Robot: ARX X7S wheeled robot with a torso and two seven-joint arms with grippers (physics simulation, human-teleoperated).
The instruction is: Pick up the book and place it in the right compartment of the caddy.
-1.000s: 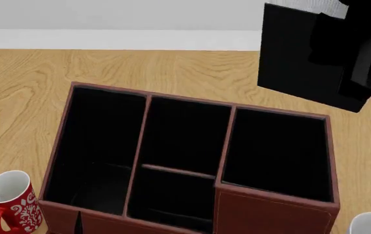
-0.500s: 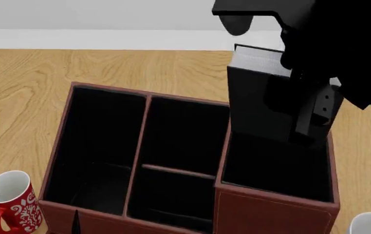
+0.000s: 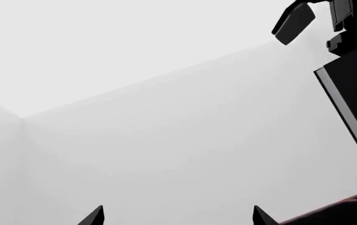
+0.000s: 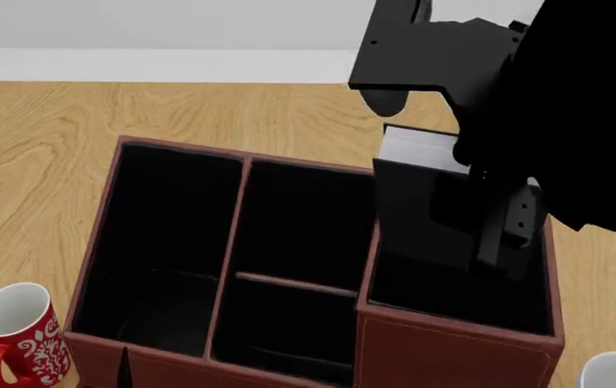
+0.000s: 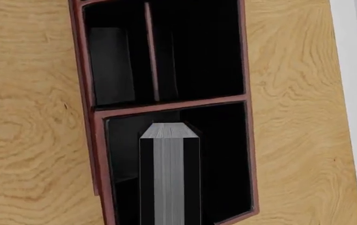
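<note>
Red mug [image 4: 19, 335]: stood on the worktop [image 4: 39, 153], left of the caddy [image 4: 437, 347].
Left end effector [image 3: 177, 216]: only the two tips are seen, spread apart, nothing held.
Book [image 4: 427, 206]: held upright, lower part still above the right compartment [image 4: 459, 287].
Right end effector [image 4: 497, 234]: clenched on the book's right side.

Head view looks down over the caddy [image 4: 319, 267]; right wrist view looks straight down into it, close — left wrist view faces blank wall.

One caddy [image 4: 453, 343], one book [image 4: 421, 214], two mugs: red-patterned mug [image 4: 23, 335], white mug [image 4: 615, 372].
</note>
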